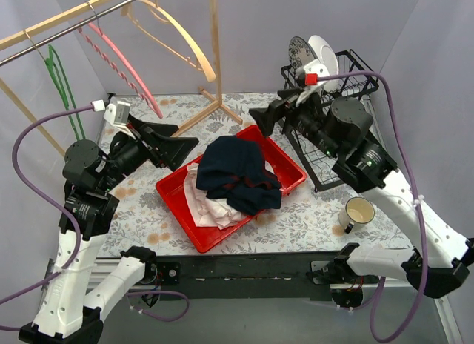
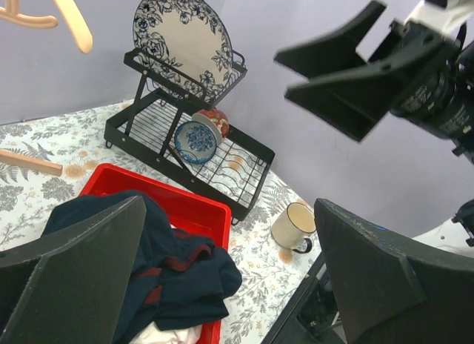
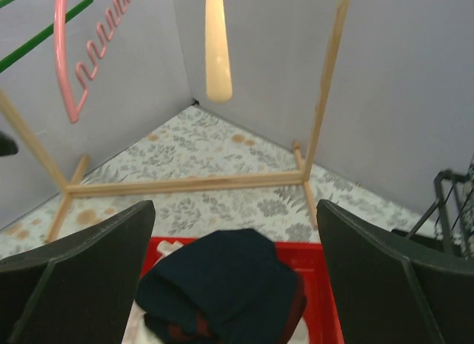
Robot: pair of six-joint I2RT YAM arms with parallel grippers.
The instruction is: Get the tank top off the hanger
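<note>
The navy tank top [image 1: 237, 173] with dark red trim lies crumpled on white and pink clothes in the red tray [image 1: 175, 207]. It is on no hanger. It also shows in the left wrist view [image 2: 178, 270] and the right wrist view [image 3: 222, 285]. A bare wooden hanger [image 1: 185, 40], a pink hanger [image 1: 122, 70] and a green hanger [image 1: 63, 81] hang on the rail. My left gripper [image 1: 178, 139] is open and empty, just left of the tray. My right gripper [image 1: 261, 120] is open and empty, above the tray's back corner.
A black dish rack [image 1: 333, 99] with plates and a bowl stands at the back right. A cream mug [image 1: 358, 210] sits on the table in front of it. The wooden clothes rack frame [image 1: 215, 62] stands behind the tray, its foot on the table.
</note>
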